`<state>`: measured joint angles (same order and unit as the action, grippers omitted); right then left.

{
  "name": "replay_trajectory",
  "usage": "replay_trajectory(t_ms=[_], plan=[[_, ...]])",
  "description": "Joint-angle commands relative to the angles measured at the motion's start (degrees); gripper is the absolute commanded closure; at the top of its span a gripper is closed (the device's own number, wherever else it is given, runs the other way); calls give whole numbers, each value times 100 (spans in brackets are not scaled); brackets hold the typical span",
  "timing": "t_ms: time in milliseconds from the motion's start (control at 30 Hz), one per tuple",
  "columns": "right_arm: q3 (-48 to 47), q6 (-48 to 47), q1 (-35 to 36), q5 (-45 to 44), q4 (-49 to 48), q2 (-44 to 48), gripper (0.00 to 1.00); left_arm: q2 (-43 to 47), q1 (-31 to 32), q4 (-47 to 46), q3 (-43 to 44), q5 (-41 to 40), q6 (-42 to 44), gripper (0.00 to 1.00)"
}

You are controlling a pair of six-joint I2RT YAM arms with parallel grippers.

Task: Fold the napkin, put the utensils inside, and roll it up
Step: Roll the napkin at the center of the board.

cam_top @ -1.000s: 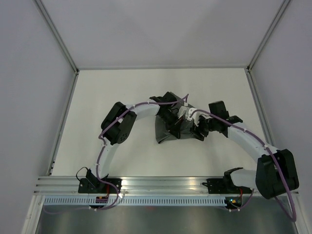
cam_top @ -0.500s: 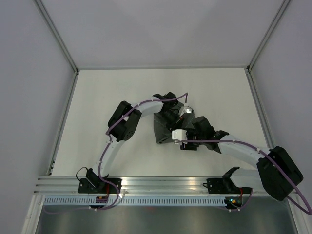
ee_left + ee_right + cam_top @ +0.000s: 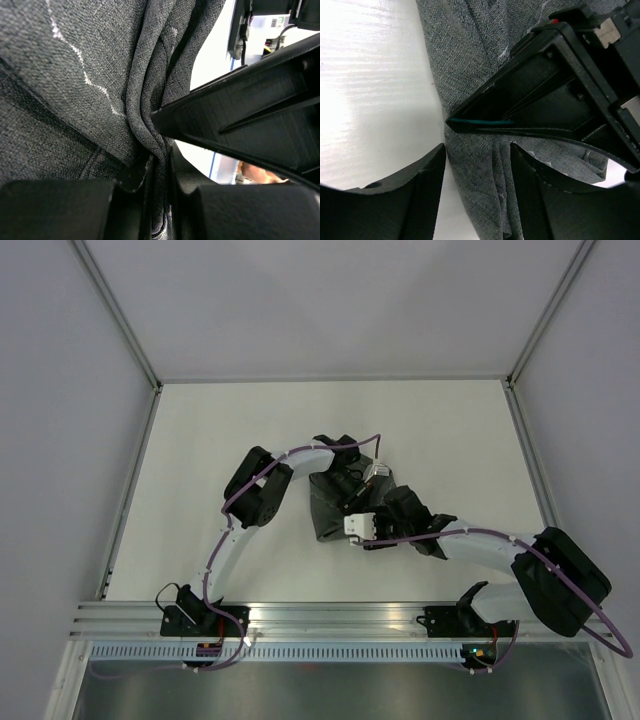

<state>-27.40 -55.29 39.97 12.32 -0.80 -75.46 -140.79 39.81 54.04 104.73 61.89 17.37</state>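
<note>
Two arms meet over the napkin (image 3: 325, 508), which lies bunched near the middle of the surface (image 3: 200, 440). The left gripper (image 3: 157, 172) has its jaws clamped on a gathered fold of the cloth. The right gripper (image 3: 477, 160), just beside it, has its jaws apart, straddling the cloth's edge.

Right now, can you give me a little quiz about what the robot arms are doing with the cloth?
1. True or false: the left pincer is pinching the napkin.
2. What colour is the napkin? A red, B dark grey, C yellow.
3. Fill in: the right pincer has its jaws ____, with napkin between them.
Key: 1 true; 2 B; 3 open.
</note>
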Motion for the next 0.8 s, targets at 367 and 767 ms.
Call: replay_trajectory(t_ms=[367,767], plan=[[-503,-457,134,201,993,-732,51,-493,-105,326,-23,-599,285,98],[-1144,-483,126,596,2250,-1286,72,-204,-210,99,-40,-502,180,73]])
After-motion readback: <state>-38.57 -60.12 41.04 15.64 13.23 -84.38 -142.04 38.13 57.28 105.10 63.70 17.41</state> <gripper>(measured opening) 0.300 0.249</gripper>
